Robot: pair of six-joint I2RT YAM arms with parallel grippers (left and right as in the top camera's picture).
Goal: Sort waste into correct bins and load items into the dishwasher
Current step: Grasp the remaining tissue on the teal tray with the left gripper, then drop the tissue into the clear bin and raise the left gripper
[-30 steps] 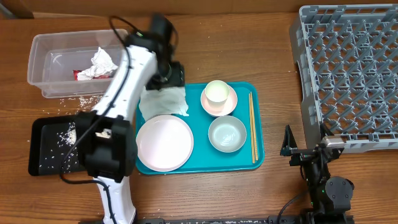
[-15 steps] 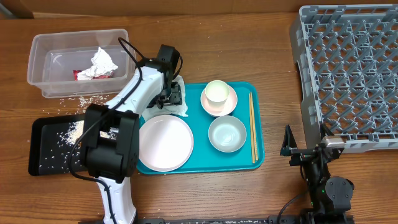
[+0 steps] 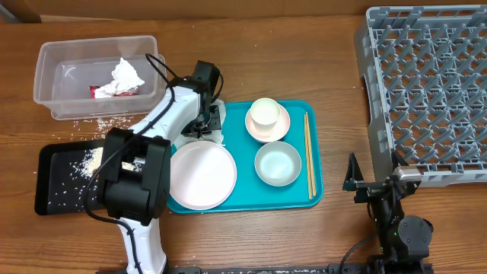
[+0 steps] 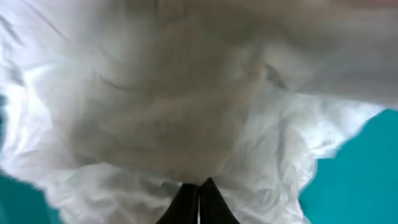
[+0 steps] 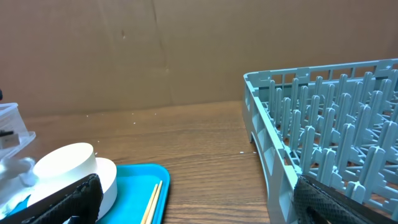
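My left gripper (image 3: 205, 124) is down on the white paper napkin (image 3: 220, 136) at the far left of the teal tray (image 3: 245, 164). In the left wrist view the napkin (image 4: 186, 112) fills the frame. The left gripper (image 4: 199, 186) is shut, its black tips pinching a fold of paper. On the tray sit a white plate (image 3: 202, 175), a cup (image 3: 265, 114) on its saucer (image 3: 278, 130), a pale bowl (image 3: 278, 164) and chopsticks (image 3: 308, 156). My right gripper (image 3: 373, 185) stands open beside the grey dish rack (image 3: 426, 91), holding nothing.
The clear tub (image 3: 53, 72) holds a crumpled napkin (image 3: 125, 76) and a red wrapper (image 3: 99, 91). The black tray (image 3: 53, 194) holds rice (image 3: 87, 160), and loose grains (image 3: 91, 122) lie on the table. The right wrist view shows the cup (image 5: 65, 165), chopsticks (image 5: 152, 199) and rack (image 5: 323, 124).
My left arm moved down onto the napkin on the teal tray, and its gripper closed on the paper. The right arm has not moved.
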